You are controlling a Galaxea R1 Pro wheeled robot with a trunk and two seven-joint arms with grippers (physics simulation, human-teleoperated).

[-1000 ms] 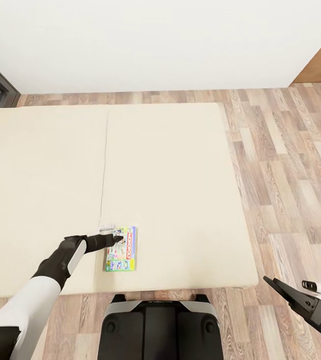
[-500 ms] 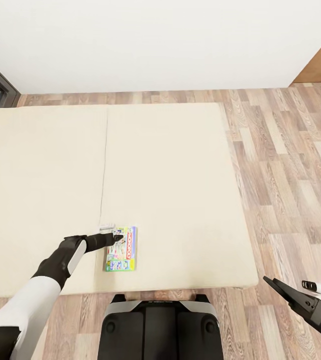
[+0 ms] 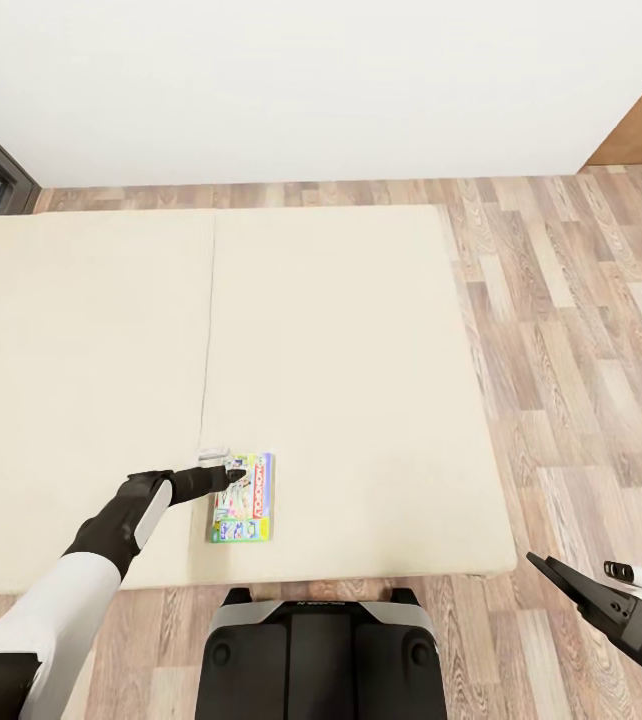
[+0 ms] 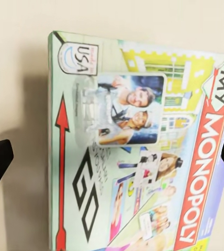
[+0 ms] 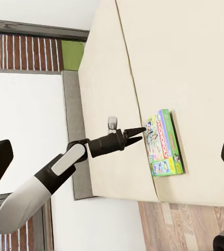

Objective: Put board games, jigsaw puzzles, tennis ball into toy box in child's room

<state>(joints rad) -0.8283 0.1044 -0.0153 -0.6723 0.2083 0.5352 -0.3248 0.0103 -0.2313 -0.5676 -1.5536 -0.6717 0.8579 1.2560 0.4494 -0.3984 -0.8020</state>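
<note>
Presently, we find the left gripper [image 3: 229,474] spread wide, its two fingertips showing at opposite edges of the left wrist view with nothing between them but the Monopoly board game [image 4: 138,151] below; it grasps nothing. In the head view its tip sits over the far end of that box [image 3: 243,498], whether touching or just above we cannot tell. The right gripper [image 3: 544,568] hangs well apart from the box, off the bed's near corner and over the wood-plank floor [image 3: 581,360]; its fingers stand apart in the right wrist view and hold nothing. The game box lies flat on the cream mattress of the bed [image 3: 341,340], near the bed's near edge and just beside the seam in the mattress. We judge the task to be at an early stage for this item: the box is not yet gripped or lifted. From these pictures we cannot say what is done elsewhere, so we record this game as outstanding and the remainder as unverified.
</note>
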